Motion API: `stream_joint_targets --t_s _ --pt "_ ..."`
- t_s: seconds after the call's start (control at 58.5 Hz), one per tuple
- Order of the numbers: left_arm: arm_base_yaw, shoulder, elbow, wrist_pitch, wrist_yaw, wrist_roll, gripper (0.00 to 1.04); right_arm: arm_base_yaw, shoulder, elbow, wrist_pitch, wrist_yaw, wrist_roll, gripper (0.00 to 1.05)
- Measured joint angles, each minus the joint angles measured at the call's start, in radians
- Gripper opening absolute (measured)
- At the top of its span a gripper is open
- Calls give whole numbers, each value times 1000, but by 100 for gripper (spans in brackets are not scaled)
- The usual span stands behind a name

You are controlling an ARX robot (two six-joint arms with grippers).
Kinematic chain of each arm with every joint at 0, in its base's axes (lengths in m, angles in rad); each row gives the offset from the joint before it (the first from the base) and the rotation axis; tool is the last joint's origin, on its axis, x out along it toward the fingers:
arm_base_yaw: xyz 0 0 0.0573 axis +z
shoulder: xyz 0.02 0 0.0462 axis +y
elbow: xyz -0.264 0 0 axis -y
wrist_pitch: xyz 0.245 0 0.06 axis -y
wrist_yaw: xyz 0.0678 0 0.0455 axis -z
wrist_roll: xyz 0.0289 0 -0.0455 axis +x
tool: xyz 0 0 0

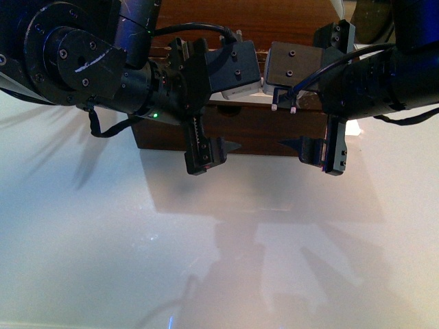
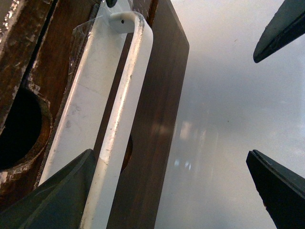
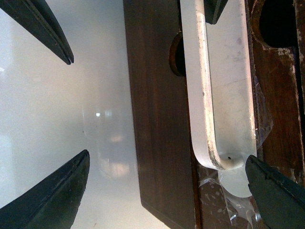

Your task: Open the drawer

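The dark brown wooden drawer [image 1: 260, 130] stands at the far edge of the white table, between my two arms. Its long white bar handle [image 2: 126, 95] with clear tape smears and the semicircular notch [image 2: 127, 152] show in the left wrist view. Drawer [image 3: 157, 95], handle [image 3: 198, 95] and notch [image 3: 177, 55] also show in the right wrist view. My left gripper [image 1: 223, 110] [image 2: 169, 157] is open wide, one finger [image 2: 57, 195] by the handle, the other over the table. My right gripper [image 1: 295, 113] [image 3: 167, 157] is open wide too, one finger [image 3: 276, 191] by the handle's end. Neither holds anything.
The glossy white table [image 1: 206, 260] stretches from the drawer toward me, with arm shadows on it. The worn brown wood behind the handle has a round dark hole [image 2: 19, 129] [image 3: 276, 24]. Cables hang from both arms.
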Motion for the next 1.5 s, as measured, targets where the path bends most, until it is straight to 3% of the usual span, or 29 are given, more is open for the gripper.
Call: stream_joint_targets --t_s 0.786,1.504 --pt "29 15 42 -110 0 142 96 33 84 106 -53 5 -35 96" --pt "40 16 45 -138 0 216 96 52 150 196 -195 -9 -153 96"
